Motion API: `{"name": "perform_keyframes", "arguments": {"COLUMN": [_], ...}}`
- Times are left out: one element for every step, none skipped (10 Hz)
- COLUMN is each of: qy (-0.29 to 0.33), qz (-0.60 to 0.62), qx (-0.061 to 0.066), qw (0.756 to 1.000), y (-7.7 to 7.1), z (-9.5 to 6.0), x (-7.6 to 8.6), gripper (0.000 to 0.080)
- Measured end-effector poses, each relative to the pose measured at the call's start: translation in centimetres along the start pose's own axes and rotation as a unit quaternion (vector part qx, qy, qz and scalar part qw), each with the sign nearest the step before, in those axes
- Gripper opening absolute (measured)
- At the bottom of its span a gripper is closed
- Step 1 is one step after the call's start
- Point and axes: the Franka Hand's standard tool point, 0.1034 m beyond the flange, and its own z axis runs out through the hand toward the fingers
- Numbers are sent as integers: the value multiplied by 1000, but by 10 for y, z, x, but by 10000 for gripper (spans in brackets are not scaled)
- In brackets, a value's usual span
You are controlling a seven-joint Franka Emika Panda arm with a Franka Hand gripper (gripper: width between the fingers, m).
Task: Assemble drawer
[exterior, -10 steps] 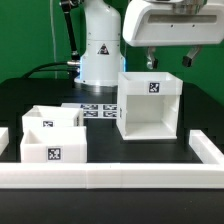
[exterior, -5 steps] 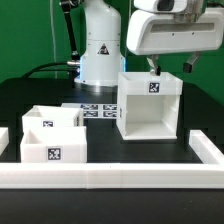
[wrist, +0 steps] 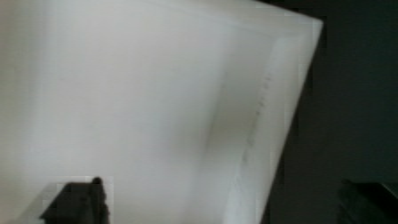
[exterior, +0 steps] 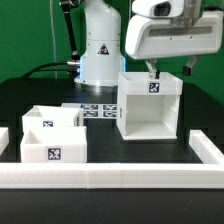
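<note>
The white cube housing [exterior: 149,105] stands on the black table at the exterior view's right, its open face toward the camera, a tag on its top front edge. Two small open-top white trays [exterior: 52,135] sit one behind the other at the exterior view's left, the front one tagged. My gripper [exterior: 168,71] hangs just above the housing's top, its fingers wide apart at the upper rim. In the wrist view the housing's white wall [wrist: 143,100] fills most of the picture, with one dark fingertip [wrist: 75,203] over it and the other off its edge. Nothing is held.
The marker board [exterior: 97,110] lies flat between the trays and the housing. A long low white border wall [exterior: 110,178] runs along the table's front with short side walls. The robot base [exterior: 97,45] and cables stand at the back.
My gripper has come down, closer to the housing's top. The housing and trays have not moved.
</note>
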Motion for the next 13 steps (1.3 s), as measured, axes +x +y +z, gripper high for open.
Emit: {"name": "perform_keyframes", "arguments": {"qy": [4,3,0,-1,-2,-2,-2,-2,-2,-1,-1,-1,-1], "qz": [5,9,8,9,9,9,9,9,9,8,8,8,8], "qx": [3,6,6,7,7,6,6,7,7,6,6,6,6], "qw": [1000,1000,1000,1000,1000,1000,1000,1000,1000,1000,1000,1000,1000], "y": [-2,-3,-3,-3,-3,-3,-2,-3,-3,-2,-2,-2,-2], "z": [5,11,13,14,15,15,15,16,16,15,15,15,15], "x": [-1,-1,-3,-3,-4,-4,-4,-4,-4,-3,-3,-3,-3], "gripper": [650,650,650,534,534,399,215,215,86,38,38,38,38]}}
